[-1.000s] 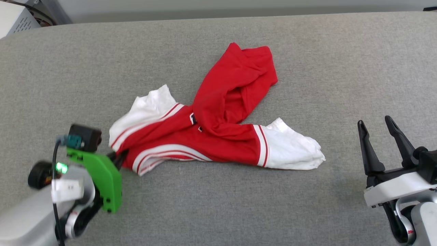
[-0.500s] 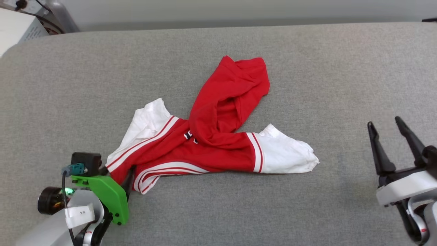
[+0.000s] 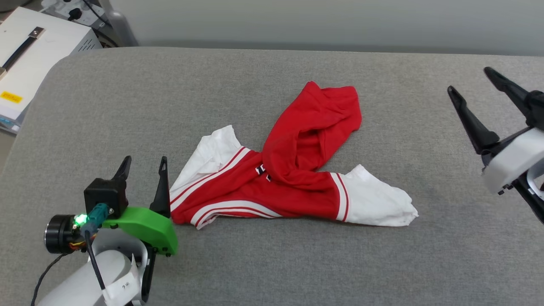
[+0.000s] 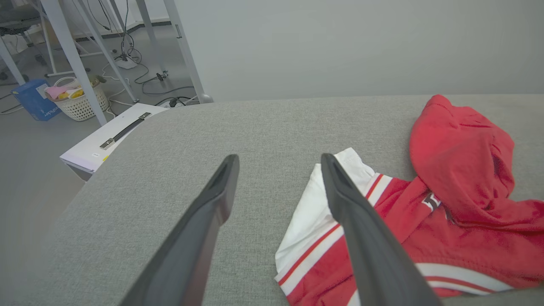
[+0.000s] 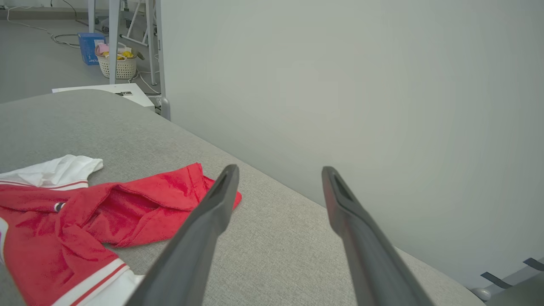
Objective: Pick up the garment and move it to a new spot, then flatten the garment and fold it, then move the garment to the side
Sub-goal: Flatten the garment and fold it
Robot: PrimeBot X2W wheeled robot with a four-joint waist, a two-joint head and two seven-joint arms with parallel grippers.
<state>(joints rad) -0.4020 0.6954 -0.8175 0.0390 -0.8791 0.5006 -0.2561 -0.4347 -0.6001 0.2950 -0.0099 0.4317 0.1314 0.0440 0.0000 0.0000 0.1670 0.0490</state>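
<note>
Spreading wide, my left claw [image 3: 144, 160] grips nothing; bare grey surface shows between its two dark fingers [image 4: 202, 229]. The finger nearer the table's middle stands just beside the garment [image 3: 297, 187], next to one white sleeve [image 3: 208, 157] and the red-and-white striped edge at the heap's near left corner. Seen from my left wrist, that finger crosses in front of the sleeve. I cannot tell whether it brushes the fabric or hangs a little clear of it.

The garment lies crumpled near the middle of the grey padded table [image 3: 297, 263], to the right of this claw. The sleeve by my finger points toward the far left, and the other white sleeve [image 3: 378, 204] lies flat out to the right. Between them the red body is bunched, with a red fold [image 3: 314, 123] thrown back toward the far edge. A scrap of black-and-white print [image 3: 261, 171] peeps out from under that fold.

My right claw [image 3: 469, 79] is likewise parted to its full stretch and empty, raised at the right side and well apart from the garment. From my right wrist the red fold lies left of its fingers, with grey table and a pale wall [image 3: 340, 21] between them.

Beyond the table's far left corner stands a white box [image 3: 38, 46].
</note>
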